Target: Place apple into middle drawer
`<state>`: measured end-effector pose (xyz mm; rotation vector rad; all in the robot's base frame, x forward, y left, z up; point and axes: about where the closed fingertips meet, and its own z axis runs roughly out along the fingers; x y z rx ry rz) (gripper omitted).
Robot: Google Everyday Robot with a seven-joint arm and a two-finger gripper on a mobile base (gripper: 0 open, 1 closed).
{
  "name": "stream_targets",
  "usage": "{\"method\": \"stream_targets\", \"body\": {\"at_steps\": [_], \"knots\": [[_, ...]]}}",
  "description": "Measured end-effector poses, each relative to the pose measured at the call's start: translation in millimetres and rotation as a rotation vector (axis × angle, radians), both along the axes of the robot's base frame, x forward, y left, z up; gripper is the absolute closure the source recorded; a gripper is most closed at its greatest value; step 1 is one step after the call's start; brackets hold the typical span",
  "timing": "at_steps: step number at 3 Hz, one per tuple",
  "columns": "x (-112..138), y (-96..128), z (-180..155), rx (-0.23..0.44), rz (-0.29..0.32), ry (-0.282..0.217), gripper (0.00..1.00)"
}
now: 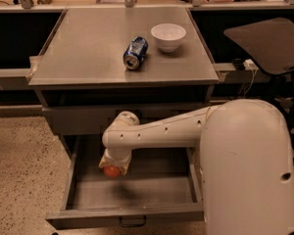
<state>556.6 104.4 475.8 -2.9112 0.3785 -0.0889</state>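
The apple (111, 171), small and red-orange, sits at the tip of my gripper (112, 168), which hangs below the white wrist over the left half of the open middle drawer (137, 196). The apple is held a little above the drawer's bare grey floor, and a shadow lies beneath it. The fingers are mostly hidden by the wrist and appear closed on the apple. The drawer is pulled out towards the camera, with its dark handle (132, 223) on the front. My white arm reaches in from the right.
A grey table top (88, 48) above the drawers carries a blue crushed can (135, 53) and a white bowl (168, 36). The closed upper drawer front (78, 119) is just above the arm. A dark chair (269, 43) stands at right. The floor is speckled.
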Motion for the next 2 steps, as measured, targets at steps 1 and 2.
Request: {"method": "stream_targets", "body": {"at_steps": [1,2], "knots": [[-2,-1,-41,-0.004,0.030,0.083,0.96],[-5,-2,-61,-0.024,0.050,0.116,0.73]]}}
